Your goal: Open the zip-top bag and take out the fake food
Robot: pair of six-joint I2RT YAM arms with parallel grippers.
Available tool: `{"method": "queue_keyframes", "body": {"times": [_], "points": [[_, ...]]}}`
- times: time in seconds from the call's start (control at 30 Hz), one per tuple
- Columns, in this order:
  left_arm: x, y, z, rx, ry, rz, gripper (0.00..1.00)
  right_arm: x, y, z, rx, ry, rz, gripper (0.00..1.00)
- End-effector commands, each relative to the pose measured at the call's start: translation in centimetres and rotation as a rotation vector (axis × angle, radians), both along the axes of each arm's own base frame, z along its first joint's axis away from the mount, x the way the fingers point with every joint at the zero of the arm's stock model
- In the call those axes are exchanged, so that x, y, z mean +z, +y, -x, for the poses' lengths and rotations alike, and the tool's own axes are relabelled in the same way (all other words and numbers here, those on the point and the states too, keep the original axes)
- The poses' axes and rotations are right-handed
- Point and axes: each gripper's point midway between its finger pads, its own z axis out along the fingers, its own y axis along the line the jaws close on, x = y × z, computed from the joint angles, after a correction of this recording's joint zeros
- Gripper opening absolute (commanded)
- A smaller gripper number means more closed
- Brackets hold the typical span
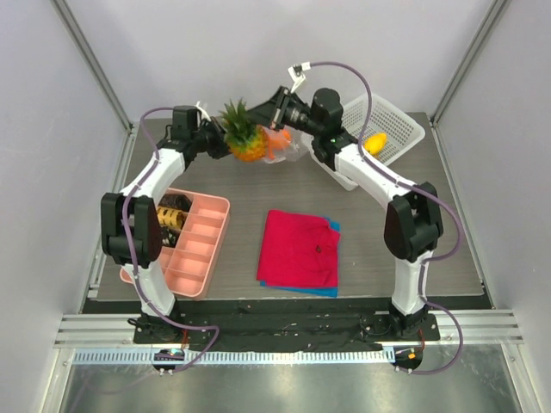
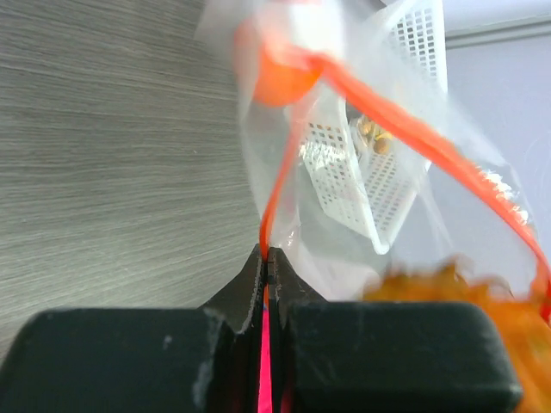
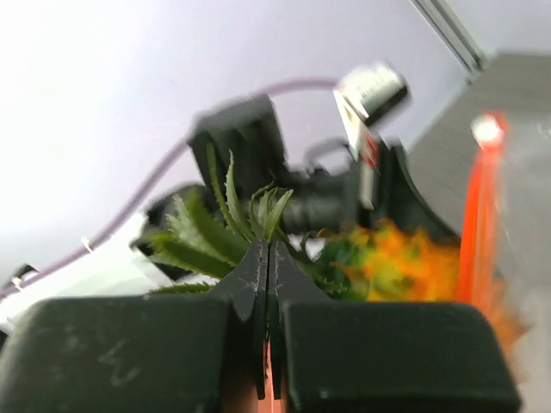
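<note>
Nearest the arm bases, a red fabric cloth (image 1: pixel 300 245) lies flat on a blue cloth (image 1: pixel 320 292) that peeks out along its near edge. Over at 9 o'clock on the table sits a pink plastic divided tray (image 1: pixel 200 249), with dark ringed pieces (image 1: pixel 172 215) in its large far compartment.

Now to 12 o'clock, where both arms meet above the far part of the table. Hanging in the air between them is the clear, crinkly plastic zip-top bag (image 1: pixel 284 146) with its orange-red zip strip (image 2: pixel 284 172). The left gripper (image 1: pixel 217 143) is at the bag's 9 o'clock side, the right gripper (image 1: pixel 275 116) up at its 1 o'clock.

From the left wrist, the fingers are pressed tight together, nipping the zip strip right at their tips. The strip loops away up and round to the right, so the mouth gapes. A round orange toy fruit (image 2: pixel 280 73) shows behind the film.

From the right wrist, those fingers are pressed together too, green crown leaves caught between them. Just beyond them is a plastic toy pineapple with a green spiky crown (image 3: pixel 232 224), blurred. Its crown pokes up at the bag's left end. Whether its body sits fully inside the bag, I can't tell.

Farthest out, at 2 o'clock, stands a white mesh plastic basket (image 1: pixel 396 119) with a yellow toy fruit (image 1: pixel 374 143) in it.
</note>
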Motion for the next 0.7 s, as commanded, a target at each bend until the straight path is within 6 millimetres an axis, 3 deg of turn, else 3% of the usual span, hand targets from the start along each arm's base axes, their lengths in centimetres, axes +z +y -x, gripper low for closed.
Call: {"method": "queue_keyframes", "body": {"times": [0.0, 0.07, 0.17, 0.2, 0.27, 0.3, 0.37, 0.43, 0.5, 0.53, 0.57, 0.67], "points": [[2.9, -1.8, 0.0, -0.057, -0.079, 0.026, 0.00, 8.6, 1.9, 0.5, 0.060, -0.188, -0.142, 0.02], [3.0, -1.9, 0.1, -0.061, -0.084, 0.023, 0.00, 10.1, 2.4, 0.2, 0.054, -0.189, -0.179, 0.01], [3.6, -1.4, 0.1, -0.046, -0.101, -0.006, 0.00, 11.5, 1.7, -0.5, -0.015, -0.196, -0.195, 0.01], [3.7, -1.2, 0.1, -0.045, -0.110, -0.020, 0.00, 12.8, 0.8, -0.3, -0.053, -0.239, -0.185, 0.01], [4.2, -0.8, 0.1, -0.039, -0.121, -0.035, 0.00, 13.5, -0.2, -0.4, -0.086, -0.245, -0.170, 0.01], [4.6, -0.6, 0.1, -0.034, -0.135, -0.043, 0.00, 15.1, -1.5, 0.0, -0.109, -0.272, -0.182, 0.01], [5.1, -0.2, 0.1, -0.022, -0.147, -0.054, 0.00, 14.9, -3.0, -0.5, -0.161, -0.268, -0.148, 0.02], [5.4, 0.0, 0.2, -0.017, -0.157, -0.060, 0.00, 15.6, -6.0, -1.3, -0.254, -0.256, -0.132, 0.01], [5.9, 0.2, 0.2, -0.017, -0.164, -0.062, 0.00, 13.1, -8.2, -2.7, -0.330, -0.194, -0.082, 0.01], [6.2, 0.3, 0.3, -0.017, -0.170, -0.064, 0.00, 13.4, -11.2, -3.5, -0.417, -0.209, -0.064, 0.01], [6.7, 0.5, 0.4, -0.015, -0.181, -0.061, 0.00, 10.9, -12.4, -4.4, -0.457, -0.168, -0.017, 0.02], [8.3, 1.4, 0.4, 0.004, -0.215, -0.056, 0.00, 6.3, -18.3, -7.2, -0.602, -0.092, 0.116, 0.01]]}}
